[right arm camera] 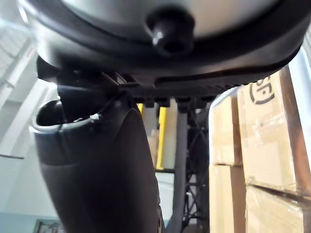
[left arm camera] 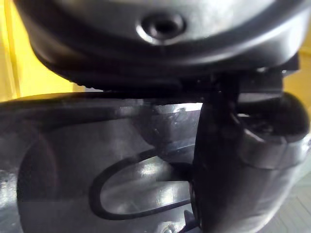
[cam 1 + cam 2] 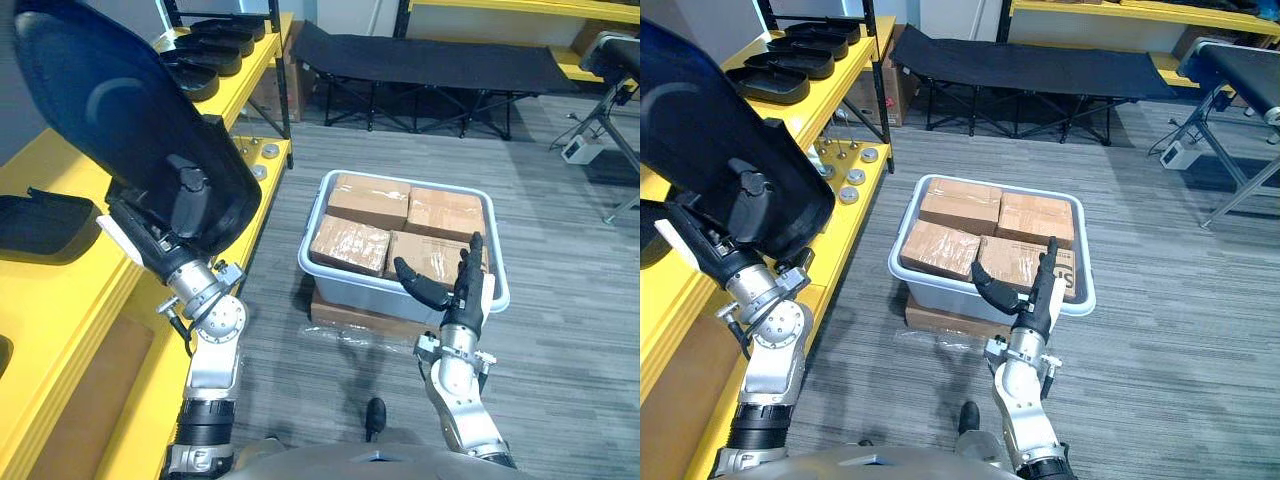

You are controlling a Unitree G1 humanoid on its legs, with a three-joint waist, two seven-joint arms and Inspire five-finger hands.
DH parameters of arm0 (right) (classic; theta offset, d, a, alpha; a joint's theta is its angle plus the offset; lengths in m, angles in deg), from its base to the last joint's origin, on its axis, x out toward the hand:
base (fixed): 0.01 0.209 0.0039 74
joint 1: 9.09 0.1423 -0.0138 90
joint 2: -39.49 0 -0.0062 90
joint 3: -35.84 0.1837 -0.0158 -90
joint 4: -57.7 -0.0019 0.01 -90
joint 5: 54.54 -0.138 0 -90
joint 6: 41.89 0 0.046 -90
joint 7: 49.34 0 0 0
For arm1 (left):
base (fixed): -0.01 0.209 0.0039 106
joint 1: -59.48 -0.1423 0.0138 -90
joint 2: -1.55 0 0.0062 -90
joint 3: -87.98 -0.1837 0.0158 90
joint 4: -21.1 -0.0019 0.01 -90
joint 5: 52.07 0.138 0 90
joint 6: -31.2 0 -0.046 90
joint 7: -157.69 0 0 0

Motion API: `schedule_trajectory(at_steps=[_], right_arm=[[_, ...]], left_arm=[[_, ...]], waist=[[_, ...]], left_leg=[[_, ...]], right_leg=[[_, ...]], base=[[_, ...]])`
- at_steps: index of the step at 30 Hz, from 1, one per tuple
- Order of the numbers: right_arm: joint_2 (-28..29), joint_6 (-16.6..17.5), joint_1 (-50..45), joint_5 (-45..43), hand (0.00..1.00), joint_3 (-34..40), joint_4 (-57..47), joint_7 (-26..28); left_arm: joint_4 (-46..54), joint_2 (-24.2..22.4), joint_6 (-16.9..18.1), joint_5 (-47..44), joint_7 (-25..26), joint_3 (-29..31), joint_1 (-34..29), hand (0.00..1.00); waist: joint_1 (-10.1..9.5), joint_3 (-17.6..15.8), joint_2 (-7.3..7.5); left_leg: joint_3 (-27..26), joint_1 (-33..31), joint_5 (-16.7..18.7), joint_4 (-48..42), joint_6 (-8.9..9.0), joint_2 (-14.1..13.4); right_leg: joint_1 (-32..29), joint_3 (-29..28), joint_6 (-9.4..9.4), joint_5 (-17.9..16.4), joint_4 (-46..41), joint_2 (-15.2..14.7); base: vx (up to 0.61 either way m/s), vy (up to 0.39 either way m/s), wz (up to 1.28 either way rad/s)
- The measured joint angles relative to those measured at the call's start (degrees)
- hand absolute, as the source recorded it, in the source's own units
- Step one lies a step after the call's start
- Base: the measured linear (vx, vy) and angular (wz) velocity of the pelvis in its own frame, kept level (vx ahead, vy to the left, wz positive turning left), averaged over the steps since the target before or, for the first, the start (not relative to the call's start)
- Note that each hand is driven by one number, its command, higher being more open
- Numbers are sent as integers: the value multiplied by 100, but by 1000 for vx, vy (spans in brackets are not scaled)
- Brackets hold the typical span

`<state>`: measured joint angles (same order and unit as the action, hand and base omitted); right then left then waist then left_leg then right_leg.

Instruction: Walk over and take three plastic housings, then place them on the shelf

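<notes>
Black plastic housing [image 3: 110,110] hangs tilted above the yellow shelf [image 3: 75,285], its lower edge pinched under the left hand [image 3: 180,212] thumb, seemingly for placing, while the right hand [image 3: 462,290] idles, fingers straight, over the grey bin [image 3: 400,300] of cardboard boxes [image 3: 350,245].

The left arm [image 3: 212,370] rises nearly upright, wrist angled outward, and the left hand [image 3: 158,238] clasps a large black housing [image 3: 110,110] held high (thumb pressed against its glossy face). The right arm [image 3: 455,400] reaches forward; the right hand [image 3: 462,290] keeps its fingers [image 3: 474,250] straight, thumb spread.
</notes>
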<state>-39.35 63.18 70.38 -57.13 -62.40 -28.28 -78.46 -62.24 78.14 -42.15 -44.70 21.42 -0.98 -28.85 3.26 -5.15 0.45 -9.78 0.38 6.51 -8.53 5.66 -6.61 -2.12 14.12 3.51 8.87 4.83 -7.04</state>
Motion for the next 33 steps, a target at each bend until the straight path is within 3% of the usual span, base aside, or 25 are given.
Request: schedule_trajectory(at_steps=[6, 9, 16, 21, 25, 28, 33], right_arm=[[-238, 87, 2, -642, 100, 78, -48, 1301], [-354, 86, 22, -949, 100, 71, -48, 1625], [-495, 58, 300, -851, 100, -311, 123, 1491], [-497, -10, 847, -421, 100, -663, 498, 1332], [-492, -217, 1135, -212, 100, -780, 523, 1229], [-491, -261, 1174, -215, 100, -768, 523, 1233], [-497, -341, 1134, -227, 100, -611, 523, 1523]], left_arm=[[33, 101, 117, -1, -453, 46, -467, 0], [90, 117, 156, -66, -670, 125, -667, 0], [377, 109, 262, -419, -1163, 545, -1320, 0], [1002, 47, 496, -1145, -1811, 901, -1723, 0], [1416, -15, 852, -1744, -2322, 1362, -2072, 0], [1427, -48, 943, -1860, -2523, 1502, -2209, 0], [1422, -48, 941, -1863, -2891, 1354, -2249, 0]], waist=[[-98, 5, -8], [-181, 13, -22], [-533, 58, -74], [-963, 89, -57], [-1274, 98, -42], [-1316, 110, -22], [-1223, 124, 19]], left_leg=[[60, -36, -4, 32, -4, 2], [210, -94, -22, 40, -5, 9], [722, -229, -143, 79, -64, 134], [1170, -407, -233, 85, -149, 287], [1456, -421, -335, 174, -93, 355], [1488, -461, -348, 161, -95, 356], [1462, -510, -369, 155, -77, 311]], right_leg=[[-17, 57, 1, 3, -1, 0], [23, 216, 1, 3, -4, -9], [193, 820, 2, 3, -26, -134], [343, 1320, 66, -63, 3, -257], [473, 1590, 99, -136, 2, -298], [490, 1679, 68, -201, 1, -302], [446, 1657, 58, -197, -29, -271]], base=[[-2, 6, 4], [1, 6, 25], [-20, 19, 38], [-71, 27, 55], [-32, 12, 39], [-34, 17, 12], [1, 2, -3]])
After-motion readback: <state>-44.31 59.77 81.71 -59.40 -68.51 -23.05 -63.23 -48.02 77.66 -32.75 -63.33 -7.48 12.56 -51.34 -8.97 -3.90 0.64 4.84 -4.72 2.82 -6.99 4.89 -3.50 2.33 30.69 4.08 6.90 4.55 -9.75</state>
